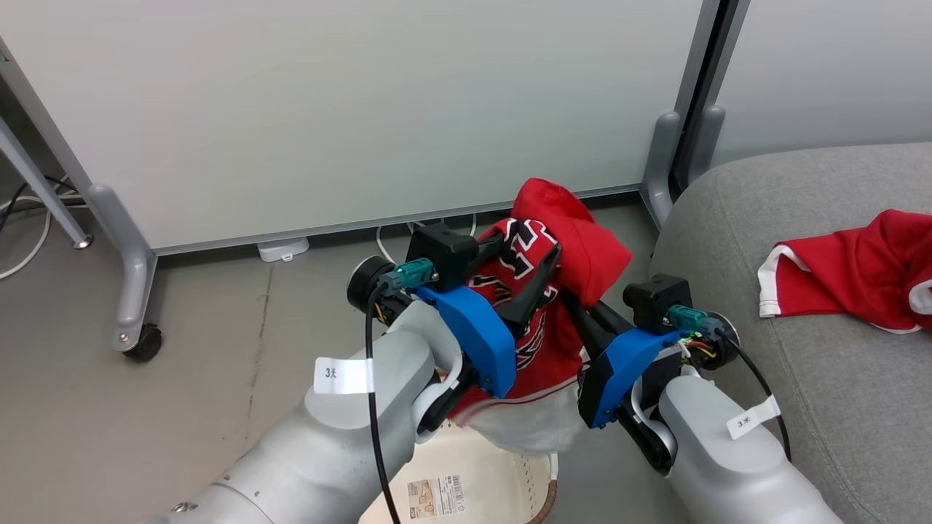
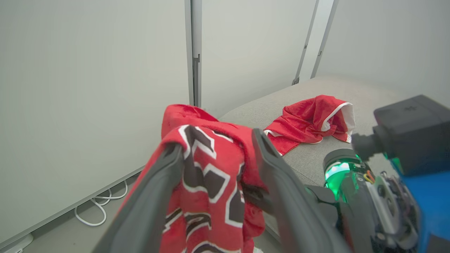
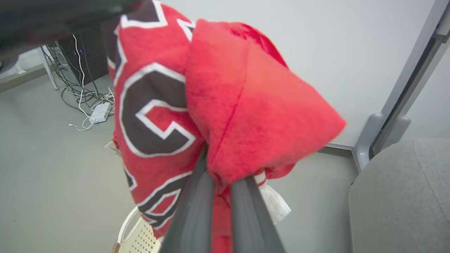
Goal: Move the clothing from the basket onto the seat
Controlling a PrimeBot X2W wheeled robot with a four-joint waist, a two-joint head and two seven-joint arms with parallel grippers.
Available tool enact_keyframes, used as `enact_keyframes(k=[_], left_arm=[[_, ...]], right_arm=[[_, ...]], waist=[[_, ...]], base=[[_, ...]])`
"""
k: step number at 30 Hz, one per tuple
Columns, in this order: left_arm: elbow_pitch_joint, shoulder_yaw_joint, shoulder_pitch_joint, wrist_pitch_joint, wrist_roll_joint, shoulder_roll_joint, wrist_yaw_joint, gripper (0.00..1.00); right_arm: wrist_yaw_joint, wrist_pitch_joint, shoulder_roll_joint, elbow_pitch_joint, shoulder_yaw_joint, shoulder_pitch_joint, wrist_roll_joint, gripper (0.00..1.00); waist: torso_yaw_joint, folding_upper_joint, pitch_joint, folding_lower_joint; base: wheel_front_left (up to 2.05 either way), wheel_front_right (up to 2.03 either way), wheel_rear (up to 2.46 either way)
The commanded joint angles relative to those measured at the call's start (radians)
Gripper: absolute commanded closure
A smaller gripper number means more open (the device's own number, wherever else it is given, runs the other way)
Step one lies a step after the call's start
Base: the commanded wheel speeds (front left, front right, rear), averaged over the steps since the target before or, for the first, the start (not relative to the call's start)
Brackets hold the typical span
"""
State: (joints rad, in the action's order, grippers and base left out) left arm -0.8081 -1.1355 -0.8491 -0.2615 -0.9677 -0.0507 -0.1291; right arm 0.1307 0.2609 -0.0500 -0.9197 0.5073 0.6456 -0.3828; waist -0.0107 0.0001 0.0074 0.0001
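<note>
1. One jersey (image 1: pixel 546 349) (image 2: pixel 207 182) (image 3: pixel 151 116), red with black-and-white lettering, hangs in the air between the two grippers. It is above the basket and left of the seat, touching neither that I can see.
2. One plain red garment (image 1: pixel 859 269) (image 2: pixel 306 119) with white trim lies crumpled on the seat (image 1: pixel 728 240) (image 2: pixel 306 161) (image 3: pixel 397 196), well apart from the jersey.
3. The left gripper (image 1: pixel 528 255) (image 2: pixel 216 147) has its two fingers spread wide, with the jersey's lettered cloth filling the gap. I cannot tell whether they press it.
4. The right gripper (image 1: pixel 575 306) (image 3: pixel 225 179) has its two fingers almost together, pinching a bunched red fold of the jersey.
5. One cream perforated basket (image 1: pixel 524 473) (image 3: pixel 140 239) stands on the floor under the arms, with one paper label (image 1: pixel 435 496) on its bottom. No clothing lies on the part of it that is visible.
6. Two pale partition panels (image 1: pixel 364 109) stand behind, the nearer on a leg with one black castor (image 1: pixel 143 342).
</note>
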Motion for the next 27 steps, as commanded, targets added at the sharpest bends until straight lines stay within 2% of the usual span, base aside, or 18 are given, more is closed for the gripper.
enact_keyframes(k=[1,8,12,17,27], left_arm=[[-0.003,0.008,-0.003,-0.005,0.004,0.0,-0.003,0.0],[0.0,0.025,0.012,-0.005,0.016,0.0,-0.003,0.0],[0.022,0.082,0.048,-0.005,0.048,-0.015,-0.003,0.0],[0.098,0.202,0.142,-0.005,0.131,-0.051,0.007,0.0],[0.32,0.471,0.434,-0.005,0.348,-0.122,0.002,0.0]], right_arm=[[0.0,0.005,-0.001,0.005,-0.003,0.014,-0.002,1.0],[0.0,0.006,-0.001,0.014,-0.012,0.01,0.005,1.0],[0.0,0.006,-0.001,0.021,-0.019,0.009,0.007,1.0],[0.0,0.006,-0.001,0.032,-0.033,0.009,0.016,1.0],[0.0,0.006,-0.001,0.057,-0.066,-0.005,0.035,1.0]], waist=[[0.0,-0.0001,0.001,-0.0001],[-0.002,-0.0001,0.003,-0.0001],[-0.003,-0.0001,0.007,-0.0001],[-0.001,-0.0001,0.014,-0.0001],[0.004,-0.0001,0.02,-0.0001]], base=[[0.0,0.0,0.0],[0.0,0.0,0.0],[0.0,0.0,0.0],[0.0,0.0,0.0],[0.0,0.0,0.0]])
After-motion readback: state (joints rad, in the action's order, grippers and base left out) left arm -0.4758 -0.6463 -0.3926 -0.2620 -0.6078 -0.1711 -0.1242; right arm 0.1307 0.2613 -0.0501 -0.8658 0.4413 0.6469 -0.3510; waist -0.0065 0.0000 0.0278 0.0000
